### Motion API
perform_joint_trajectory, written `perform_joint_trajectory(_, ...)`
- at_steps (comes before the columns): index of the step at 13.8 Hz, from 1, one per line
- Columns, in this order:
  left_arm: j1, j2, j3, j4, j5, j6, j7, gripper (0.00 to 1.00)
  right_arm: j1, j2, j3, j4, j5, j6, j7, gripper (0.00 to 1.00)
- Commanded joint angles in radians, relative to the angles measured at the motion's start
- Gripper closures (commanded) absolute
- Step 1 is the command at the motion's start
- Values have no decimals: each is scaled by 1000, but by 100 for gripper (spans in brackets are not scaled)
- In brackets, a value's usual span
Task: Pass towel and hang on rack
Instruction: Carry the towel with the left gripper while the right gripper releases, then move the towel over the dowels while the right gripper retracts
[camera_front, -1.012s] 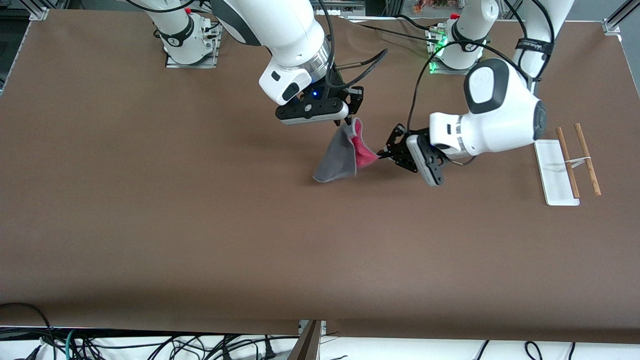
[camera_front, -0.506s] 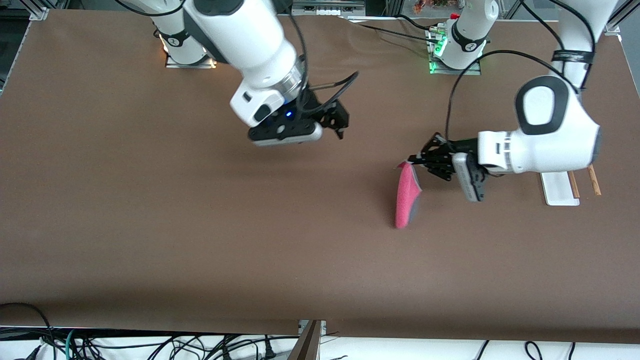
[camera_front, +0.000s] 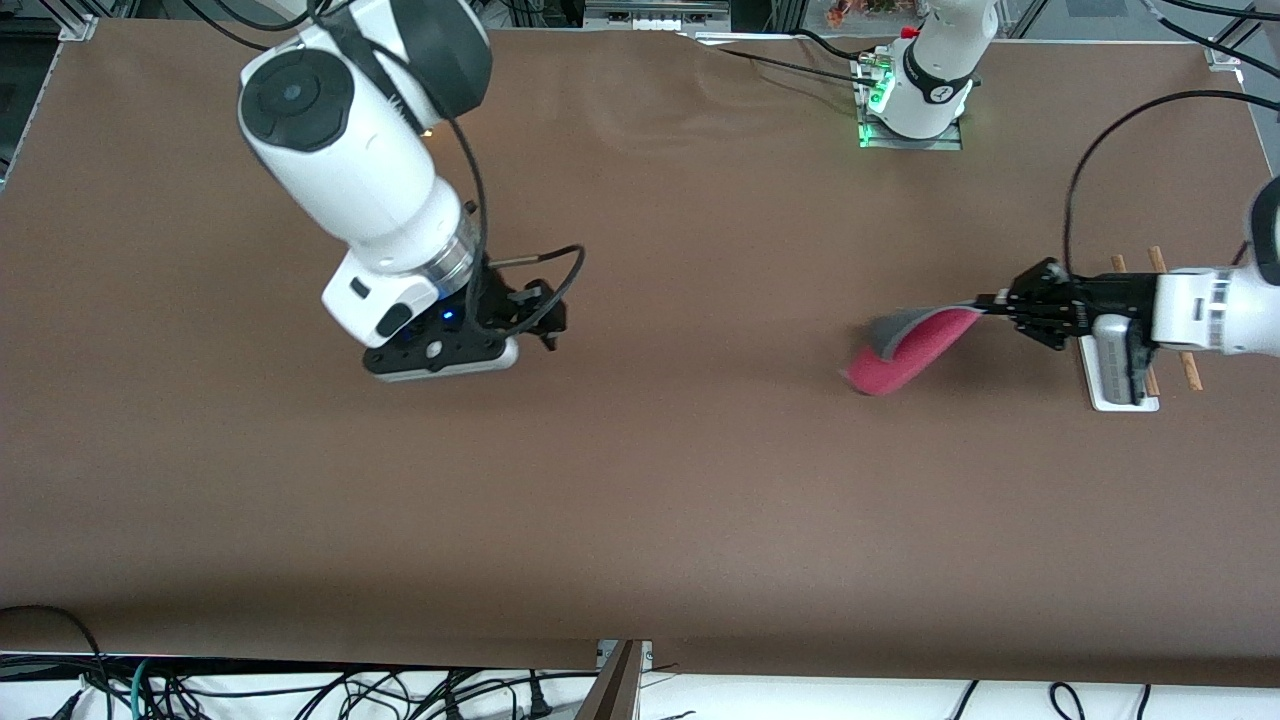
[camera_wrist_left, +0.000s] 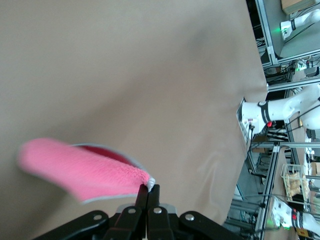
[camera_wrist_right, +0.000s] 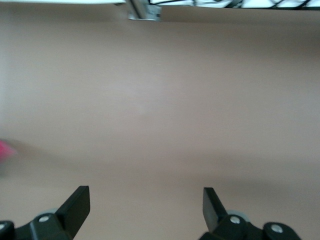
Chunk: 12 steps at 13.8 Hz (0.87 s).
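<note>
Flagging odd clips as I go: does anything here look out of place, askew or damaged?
Nothing stands out. The left end effector is shut on a corner of the towel, which hangs in the air beside the rack. The right end effector is open and holds nothing, over bare table.

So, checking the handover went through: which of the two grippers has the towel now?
The left gripper, fingers shut on a corner of the towel beside the rack. The right gripper is open and empty.
</note>
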Motion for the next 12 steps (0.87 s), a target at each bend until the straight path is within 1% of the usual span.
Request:
perform_joint_trajectory(1,96,111,-18,126,75,-115,36,100,-88,-6,-15,-12,-5,-21,-131,0)
perform_joint_trajectory(3,179,133,-18,126,129,-149,148,100,-157,-9,-15,-21,-6,-61,-240,0)
perform_joint_trajectory(4,216,133,-18,126,151,-171,159,100,-189,-21,-16,-48,-6,-68,-278,0)
perform_joint_trajectory(5,256,130,-20,127,183,-195,159,100,-231,-56,-25,-90,-8,-84,-308,0)
perform_joint_trajectory(6,273,128,-18,139,215,-212,159,100,-267,-96,-47,-140,-6,-85,-343,0)
perform_joint_trajectory(8,299,130,-18,190,272,-263,161,100,-317,-187,-100,-237,-5,-84,-453,0)
perform_joint_trajectory(9,316,128,-20,207,298,-281,161,100,-340,-226,-128,-268,-5,-85,-496,0)
perform_joint_trajectory(11,362,130,-20,227,326,-310,187,100,-390,-329,-139,-372,0,-88,-511,0)
perform_joint_trajectory(12,374,135,-18,227,353,-310,234,100,-406,-372,-139,-424,0,-88,-507,0)
